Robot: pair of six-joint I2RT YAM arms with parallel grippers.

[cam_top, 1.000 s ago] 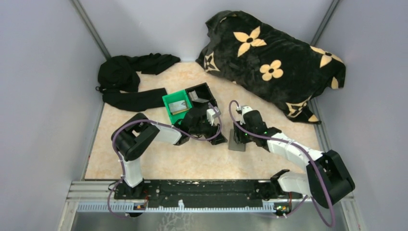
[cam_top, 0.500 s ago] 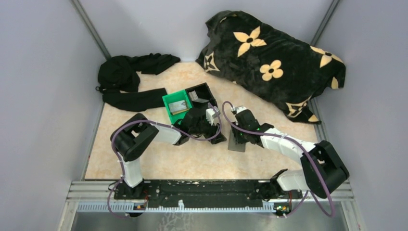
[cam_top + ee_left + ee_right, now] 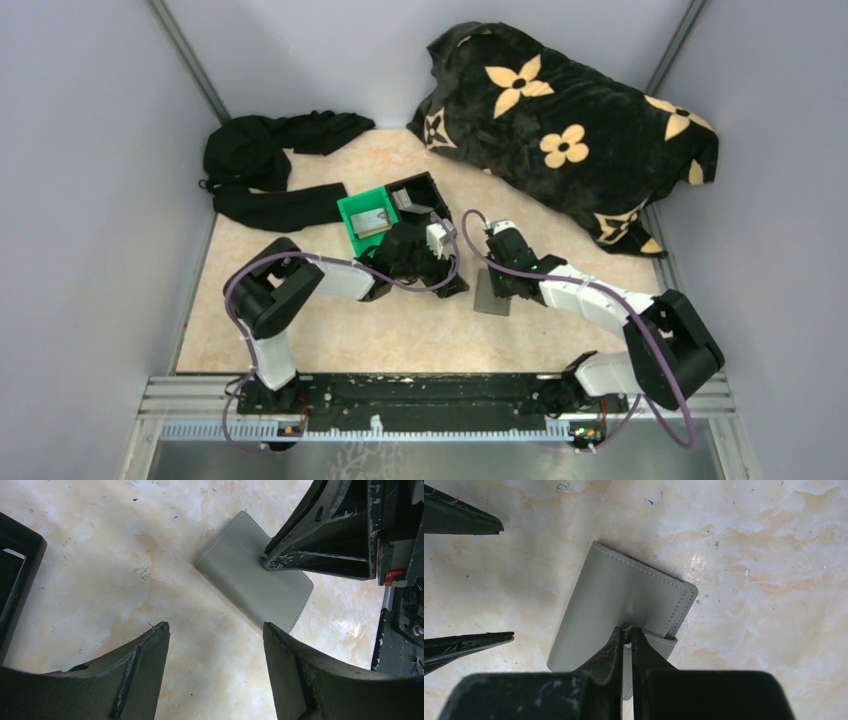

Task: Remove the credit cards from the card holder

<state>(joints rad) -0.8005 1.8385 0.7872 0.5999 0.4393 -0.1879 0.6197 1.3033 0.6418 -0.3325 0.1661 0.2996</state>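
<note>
On the desk (image 3: 100,555): card holder (image 3: 624,595) lies folded flat between both pincers; no cards showing.
Right pincer (image 3: 628,632): clenched on the holder's upper flap edge.
Left pincer (image 3: 215,630): released, hovering just beside.
Risk: the thin pinch may slip, or the whole holder may lift, since nothing pins it.

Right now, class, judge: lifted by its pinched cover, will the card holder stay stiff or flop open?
Probably flops open: the card holder puckers where the right claw pinches its cover. Likely light, being thin and flat. Its smooth surface may slip.
</note>
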